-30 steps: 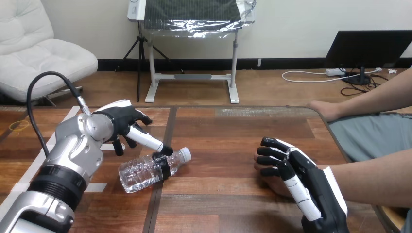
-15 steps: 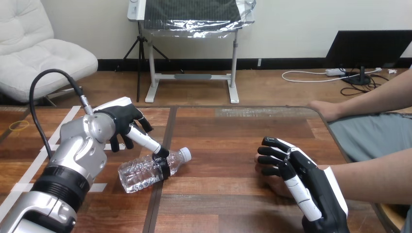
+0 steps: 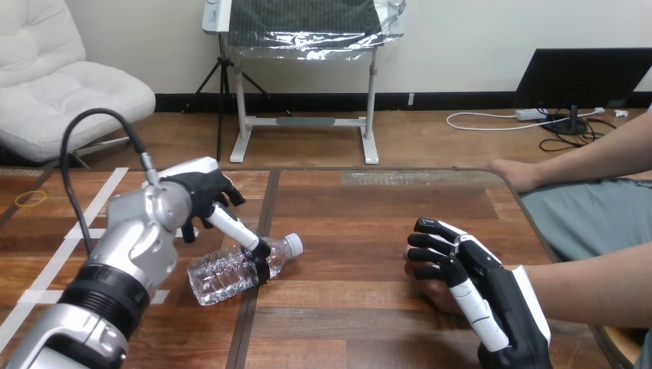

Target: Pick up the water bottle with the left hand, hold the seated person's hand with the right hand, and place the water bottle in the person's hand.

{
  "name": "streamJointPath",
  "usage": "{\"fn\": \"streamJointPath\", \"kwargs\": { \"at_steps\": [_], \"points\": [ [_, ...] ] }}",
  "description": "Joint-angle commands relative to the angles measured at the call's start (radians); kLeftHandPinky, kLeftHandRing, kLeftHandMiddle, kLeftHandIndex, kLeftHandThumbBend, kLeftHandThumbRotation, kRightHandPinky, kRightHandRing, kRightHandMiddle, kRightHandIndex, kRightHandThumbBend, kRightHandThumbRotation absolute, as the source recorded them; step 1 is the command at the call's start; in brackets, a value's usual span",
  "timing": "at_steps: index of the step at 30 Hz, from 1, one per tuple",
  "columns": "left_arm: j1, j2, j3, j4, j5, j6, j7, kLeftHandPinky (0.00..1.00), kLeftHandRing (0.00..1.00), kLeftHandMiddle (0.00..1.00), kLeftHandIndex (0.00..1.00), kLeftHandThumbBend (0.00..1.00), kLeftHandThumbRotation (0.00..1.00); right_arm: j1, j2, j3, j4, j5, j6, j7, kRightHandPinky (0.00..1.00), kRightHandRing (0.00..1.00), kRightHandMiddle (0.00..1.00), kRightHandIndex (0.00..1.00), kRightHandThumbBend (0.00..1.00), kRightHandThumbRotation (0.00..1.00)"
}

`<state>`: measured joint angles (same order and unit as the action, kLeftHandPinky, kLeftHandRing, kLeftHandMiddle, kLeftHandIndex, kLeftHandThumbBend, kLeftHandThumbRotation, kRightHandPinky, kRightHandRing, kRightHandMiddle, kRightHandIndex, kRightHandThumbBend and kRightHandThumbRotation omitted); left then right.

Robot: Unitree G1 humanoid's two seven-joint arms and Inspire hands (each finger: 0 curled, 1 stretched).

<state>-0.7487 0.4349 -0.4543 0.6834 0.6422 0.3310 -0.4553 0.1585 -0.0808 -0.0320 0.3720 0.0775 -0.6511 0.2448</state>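
A clear plastic water bottle (image 3: 227,274) lies on its side on the wooden table (image 3: 354,223), its white cap pointing right. My left hand (image 3: 201,191) hovers just behind and above it. One straight digit reaches down and touches the bottle near its dark band, while the other fingers hang relaxed, so the hand is open. At the lower right my right hand (image 3: 483,294) lies on top of the person's hand (image 3: 427,292), its fingers stretched over it. I cannot see them wrapped round it.
The person's forearm comes in from the right edge under my right hand. Their other hand (image 3: 510,174) rests at the table's far right corner. White tape lines (image 3: 92,206) mark the table's left side.
My left forearm and hand have shifted a little to the right, toward the bottle. The bottle, my right hand and the person's hand have stayed put.
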Motion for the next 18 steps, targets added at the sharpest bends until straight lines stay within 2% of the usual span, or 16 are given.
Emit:
{"fn": "streamJointPath", "kwargs": {
  "at_steps": [1, 10, 18],
  "points": [
    [-0.047, -0.016, -0.026, -0.009, 0.024, -0.017, 0.005, 0.98, 0.94, 0.88, 0.81, 1.00, 0.36, -0.029, 0.008, 0.007, -0.049, -0.001, -0.015, -0.008, 0.67, 0.74, 0.76, 0.78, 0.81, 0.80],
    [-0.041, -0.024, -0.042, -0.004, 0.030, -0.022, 0.011, 1.00, 0.90, 0.84, 0.77, 1.00, 0.38, -0.027, 0.009, 0.008, -0.053, -0.005, -0.009, -0.013, 0.68, 0.74, 0.76, 0.78, 0.82, 0.80],
    [-0.029, -0.027, -0.051, -0.010, 0.031, -0.030, 0.018, 1.00, 0.91, 0.84, 0.77, 1.00, 0.37, -0.028, 0.011, 0.009, -0.051, -0.002, -0.012, -0.013, 0.68, 0.74, 0.76, 0.78, 0.81, 0.80]
  ]
}}
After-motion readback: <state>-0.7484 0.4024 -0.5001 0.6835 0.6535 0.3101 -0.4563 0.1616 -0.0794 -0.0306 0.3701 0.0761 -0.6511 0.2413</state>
